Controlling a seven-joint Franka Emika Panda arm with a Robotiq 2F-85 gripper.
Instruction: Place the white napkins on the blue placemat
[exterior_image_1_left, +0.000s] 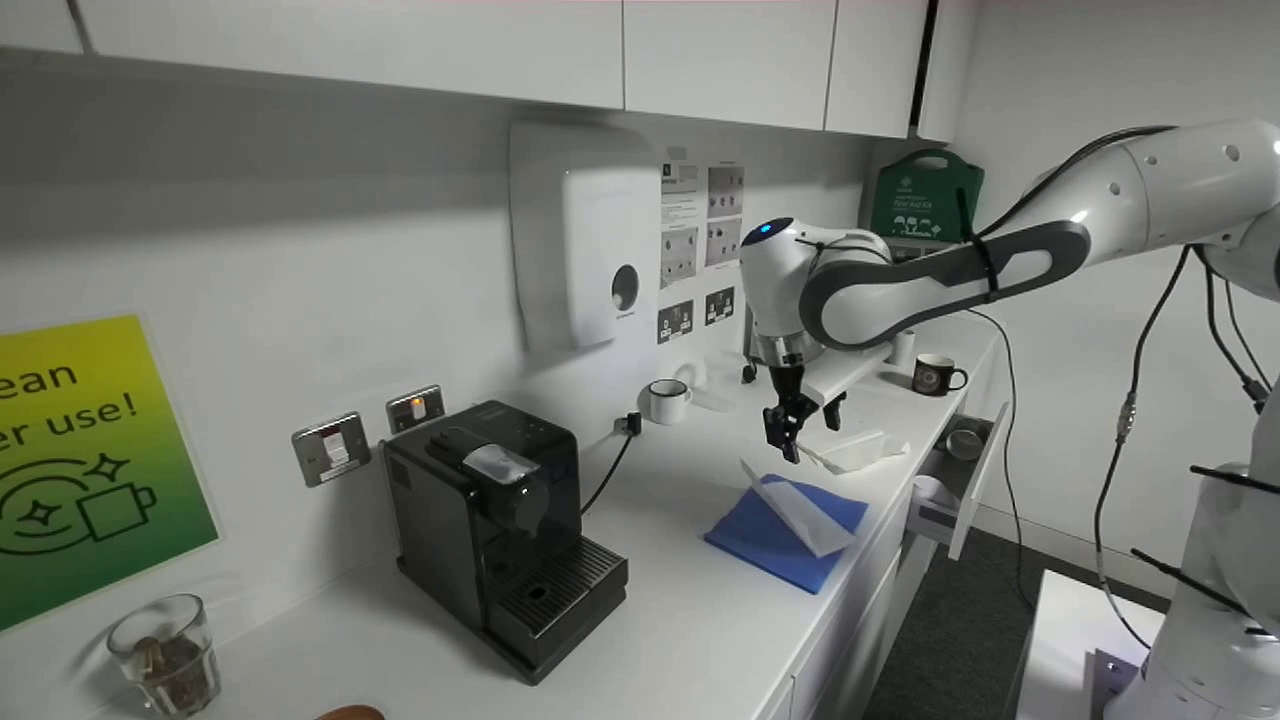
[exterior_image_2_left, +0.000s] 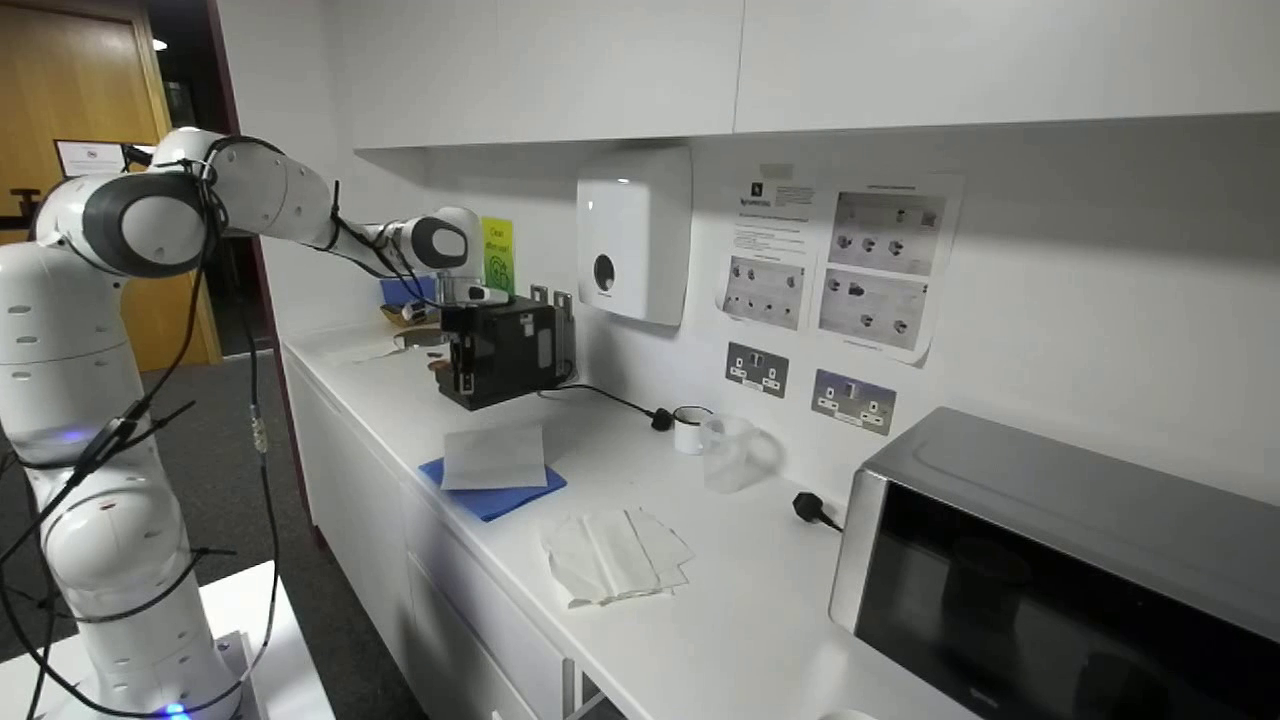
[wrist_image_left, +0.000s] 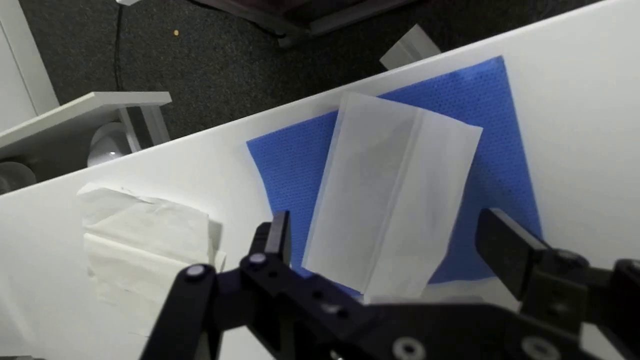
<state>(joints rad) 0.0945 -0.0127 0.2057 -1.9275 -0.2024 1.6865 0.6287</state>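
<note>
Gripper (wrist_image_left: 385, 225): jaws wide apart above counter (wrist_image_left: 590, 100) | White napkin (wrist_image_left: 385, 195): lying on blue placemat (wrist_image_left: 501, 150) (creased lengthwise, set askew) | Other napkins (wrist_image_left: 150, 220): on counter, left of placemat in wrist view

Arm (exterior_image_1_left: 1120, 215) outstretched — gripper (wrist_image_left: 385, 225) spread wide.

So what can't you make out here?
Middle of the blue mat: under the white napkin, in the wrist view.
Sheet count of the napkin pile: sheets overlap, in an exterior view.
Fine print on the wall notice: too small, in an exterior view.
Rest of the microwave: cut off at right, in an exterior view.
</note>
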